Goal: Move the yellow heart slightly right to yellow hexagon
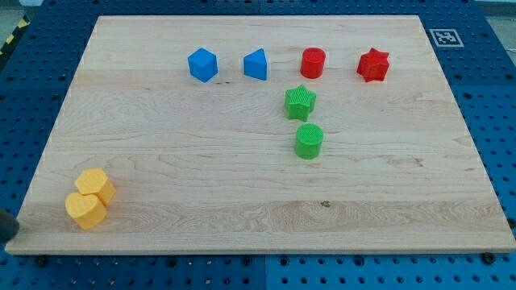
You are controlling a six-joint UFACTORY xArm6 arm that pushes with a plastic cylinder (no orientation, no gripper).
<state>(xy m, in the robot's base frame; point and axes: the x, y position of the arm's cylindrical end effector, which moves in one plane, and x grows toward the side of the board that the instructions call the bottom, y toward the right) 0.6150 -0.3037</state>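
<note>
The yellow heart (pixel 85 209) is sitting at the frame's lower left, touching the yellow hexagon (pixel 97 184) just above it. The arm's tip is only partly showing, at the left edge, so its state cannot be told.

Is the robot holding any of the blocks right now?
No, nothing is held. My tip is only partly in the picture, at the lower left edge. The two yellow blocks sit touching at the board's bottom left corner, and no rod is near any block.

Lab bench, blue perforated mounting plate (pixel 48 32), wooden board (pixel 242 177); fiducial marker tag (pixel 445 37) at corner
</note>
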